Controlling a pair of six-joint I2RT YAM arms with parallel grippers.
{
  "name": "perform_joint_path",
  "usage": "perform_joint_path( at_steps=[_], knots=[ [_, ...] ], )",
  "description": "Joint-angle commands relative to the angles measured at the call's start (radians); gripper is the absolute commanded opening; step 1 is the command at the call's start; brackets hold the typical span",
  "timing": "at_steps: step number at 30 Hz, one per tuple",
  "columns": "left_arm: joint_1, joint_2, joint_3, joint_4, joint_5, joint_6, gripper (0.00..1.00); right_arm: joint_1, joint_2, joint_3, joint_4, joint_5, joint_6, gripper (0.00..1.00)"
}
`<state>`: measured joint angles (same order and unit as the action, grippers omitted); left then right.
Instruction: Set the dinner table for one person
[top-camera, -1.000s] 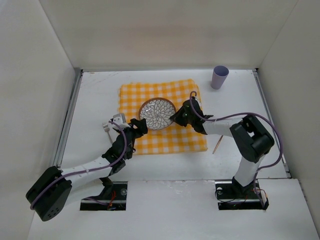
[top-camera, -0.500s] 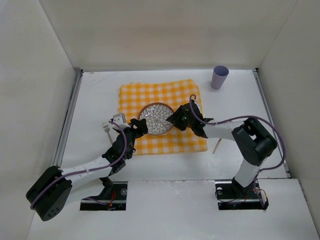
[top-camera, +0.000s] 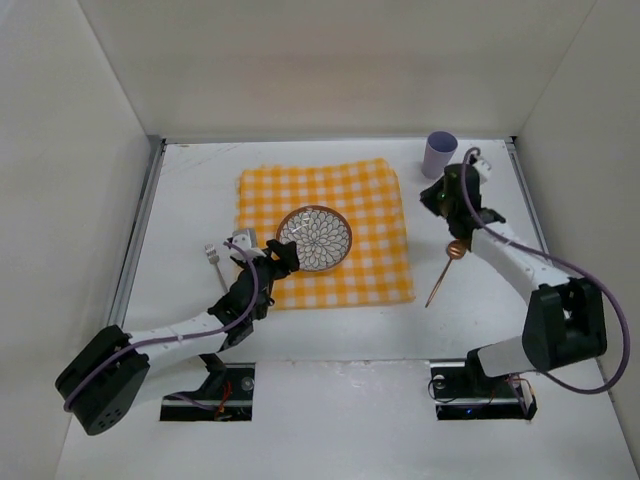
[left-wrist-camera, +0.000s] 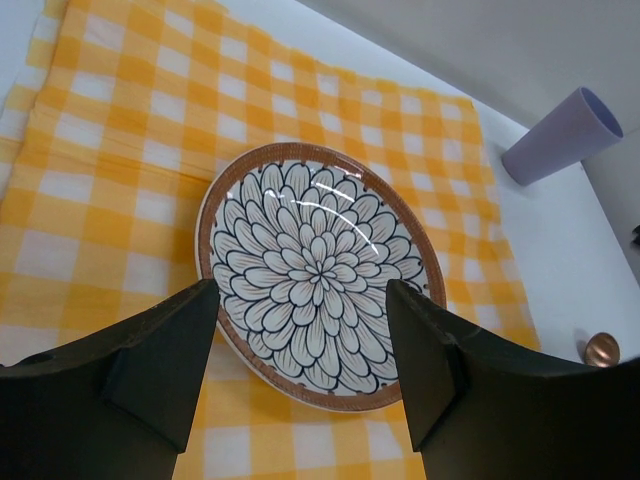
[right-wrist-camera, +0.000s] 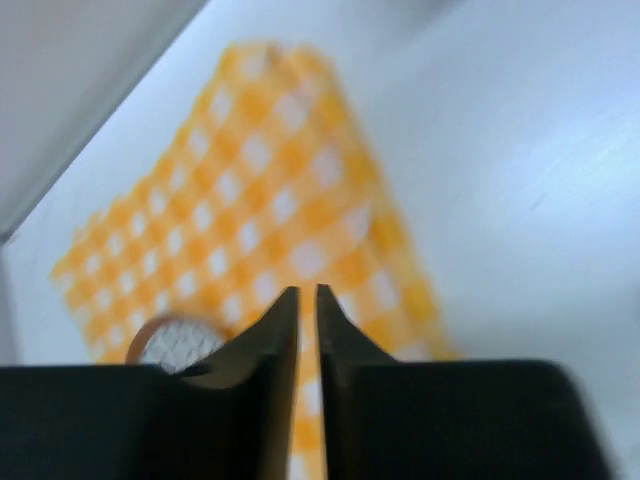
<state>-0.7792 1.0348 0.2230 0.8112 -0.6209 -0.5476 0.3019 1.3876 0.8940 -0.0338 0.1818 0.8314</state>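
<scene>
**Right wrist view smeared; plate's near rim hidden**

The table (top-camera: 180, 200) fills the floor between the white walls and carries everything. The left gripper (left-wrist-camera: 300, 300) is spread, and its fingers cover the near rim of the plate (left-wrist-camera: 315, 230), so contact cannot be told. The plate lies on the cloth (left-wrist-camera: 120, 130). In the blurred right wrist view, the right gripper (right-wrist-camera: 307, 292) is almost pressed together and empty. The cup (top-camera: 438, 155) stands near the table's far right corner. The spoon (top-camera: 445, 272) lies beside the cloth's right edge. The fork (top-camera: 212, 253), by the left edge, is easy to make out.
</scene>
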Motion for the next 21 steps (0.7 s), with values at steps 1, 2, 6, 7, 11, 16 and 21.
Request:
perform_joint_path(
  at_steps=[1,2,6,7,11,16,21],
  knots=[
    [-0.007,0.011,0.024,0.046,0.012,-0.008,0.66,-0.105,0.063,0.208,-0.127,0.131,-0.187,0.11],
    [-0.007,0.013,0.024,0.048,0.013,-0.009,0.66,-0.138,0.101,0.271,-0.152,0.148,-0.207,0.09],
    [-0.009,0.028,0.019,0.059,0.013,-0.014,0.66,-0.235,0.241,0.488,-0.199,0.173,-0.251,0.3],
    [-0.007,0.036,0.019,0.063,0.013,-0.017,0.66,-0.249,0.276,0.535,-0.21,0.176,-0.261,0.4],
    [0.001,0.067,0.024,0.077,0.013,-0.023,0.66,-0.295,0.459,0.779,-0.337,0.162,-0.308,0.56],
    [0.01,0.077,0.026,0.083,0.02,-0.029,0.66,-0.303,0.646,0.989,-0.445,0.142,-0.35,0.53],
    [0.013,0.074,0.026,0.086,0.02,-0.029,0.66,-0.301,0.757,1.086,-0.463,0.111,-0.342,0.5]
  ],
)
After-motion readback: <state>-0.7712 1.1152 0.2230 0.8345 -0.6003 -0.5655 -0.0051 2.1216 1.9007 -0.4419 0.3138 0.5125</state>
